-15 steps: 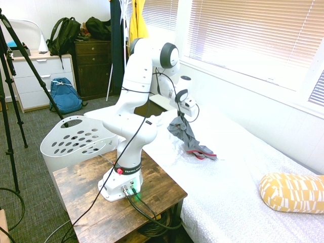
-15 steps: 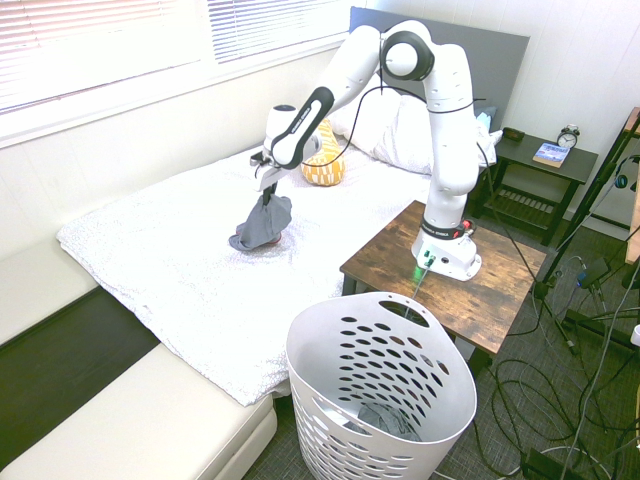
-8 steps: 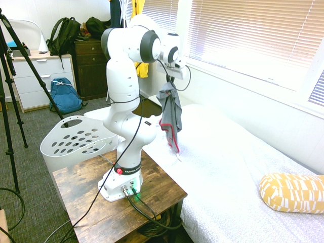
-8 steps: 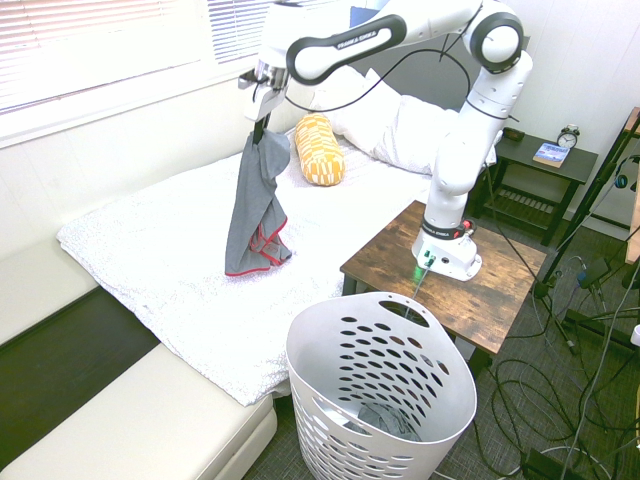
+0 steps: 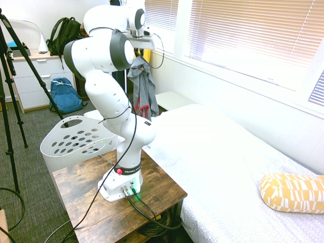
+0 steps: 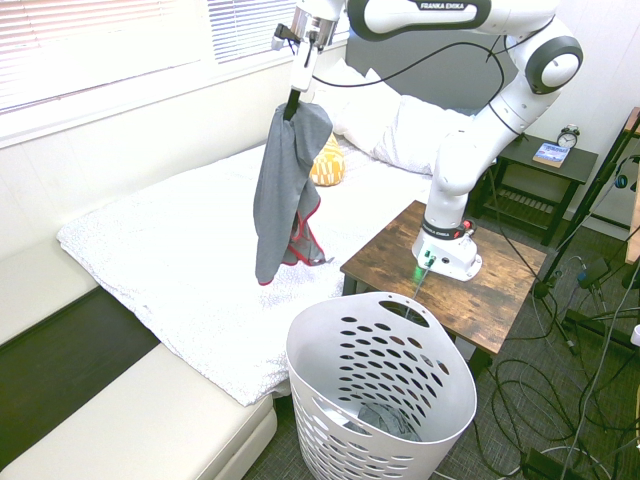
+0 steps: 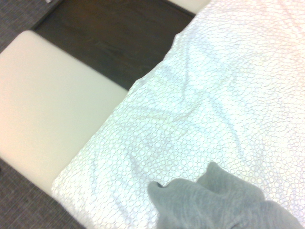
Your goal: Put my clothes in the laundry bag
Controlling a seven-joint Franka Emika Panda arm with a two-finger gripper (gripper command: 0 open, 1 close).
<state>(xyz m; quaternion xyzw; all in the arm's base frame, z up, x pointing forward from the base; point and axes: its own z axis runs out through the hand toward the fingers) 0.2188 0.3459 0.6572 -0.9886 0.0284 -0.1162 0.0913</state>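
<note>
Grey garment [image 6: 285, 190], red-edged: you had it clamped in the gripper [image 6: 292, 105], hanging above the bed [image 6: 170, 255]. Step: carrying; next required, a swing over the white basket [image 6: 308, 370]. Second exterior view showed cloth inside [image 6: 385, 420]; the first hid that.

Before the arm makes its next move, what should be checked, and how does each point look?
1. Gripper shut on the grey garment: ok.
2. Garment lifted off the bed, hanging in the air: ok, no contact seen.
3. White laundry basket upright with its top uncovered: ok.
4. Garment over the basket's opening: not ok, it hangs over the bed side, so it probably needs to travel across first.
5. Garment's lower edge high enough to pass the basket rim: cannot tell.
6. Room left inside the basket: ok, only some dark fabric-like stuff low down.
</note>
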